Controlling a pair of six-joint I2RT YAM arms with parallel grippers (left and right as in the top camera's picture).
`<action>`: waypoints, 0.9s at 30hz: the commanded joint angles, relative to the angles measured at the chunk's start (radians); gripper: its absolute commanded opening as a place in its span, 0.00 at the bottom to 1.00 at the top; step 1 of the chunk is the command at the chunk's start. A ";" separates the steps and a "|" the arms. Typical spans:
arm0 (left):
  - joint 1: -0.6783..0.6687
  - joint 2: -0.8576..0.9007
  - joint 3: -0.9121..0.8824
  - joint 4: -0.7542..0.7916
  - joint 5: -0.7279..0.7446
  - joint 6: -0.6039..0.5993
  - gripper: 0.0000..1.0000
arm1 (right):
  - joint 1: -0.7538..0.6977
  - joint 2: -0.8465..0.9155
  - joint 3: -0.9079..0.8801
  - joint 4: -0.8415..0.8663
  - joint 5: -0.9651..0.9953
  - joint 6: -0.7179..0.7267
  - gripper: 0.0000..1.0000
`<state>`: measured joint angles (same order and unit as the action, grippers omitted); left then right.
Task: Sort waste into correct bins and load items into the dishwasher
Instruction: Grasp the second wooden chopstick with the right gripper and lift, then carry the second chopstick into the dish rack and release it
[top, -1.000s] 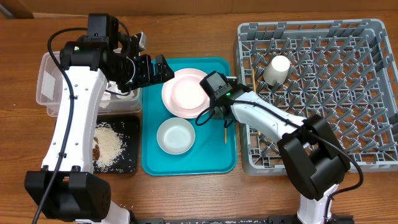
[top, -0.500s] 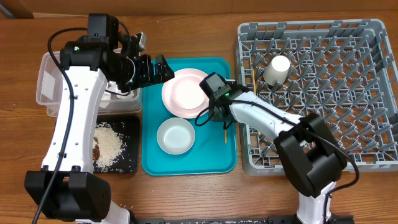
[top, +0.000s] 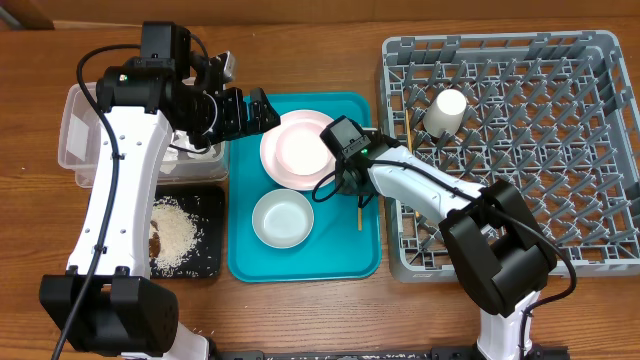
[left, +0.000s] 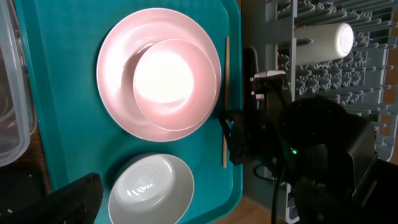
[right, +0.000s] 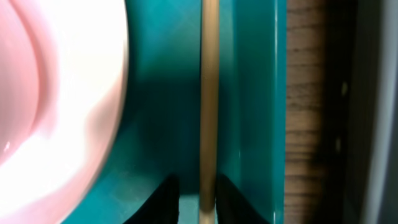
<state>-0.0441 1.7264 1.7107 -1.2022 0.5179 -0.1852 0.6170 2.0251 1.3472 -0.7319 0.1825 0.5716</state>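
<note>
Right wrist view settles it for me. Dish rack (top: 560, 150) well off beyond right fingers (right: 165, 202), past tray wall and strip of table (right: 305, 124). Teal tray (top: 250, 255) directly under them. Pink plate (top: 272, 155) just beside them, on side away from rack. Chopstick (right: 209, 93) flat on tray, running straight between fingers, long axis along tray wall, square to closing line. Fingers narrow either side, sliver of teal showing: I judge no grip yet. Right arm nearer. Left fingers (top: 262, 112) spread wide, empty, far side of plate.

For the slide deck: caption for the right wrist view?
End effector straddles a chopstick on the teal tray, beside the pink plate.
</note>
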 joint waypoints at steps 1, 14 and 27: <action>-0.001 0.005 0.007 0.003 -0.005 -0.010 1.00 | 0.005 0.023 0.037 -0.024 -0.005 0.001 0.17; -0.002 0.005 0.007 0.003 -0.005 -0.010 1.00 | 0.004 -0.058 0.050 -0.040 -0.003 -0.030 0.05; -0.001 0.005 0.007 0.003 -0.005 -0.010 1.00 | 0.002 -0.276 0.050 -0.072 0.014 -0.109 0.04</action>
<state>-0.0441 1.7264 1.7107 -1.2022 0.5179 -0.1852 0.6170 1.8118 1.3689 -0.7967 0.1818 0.4847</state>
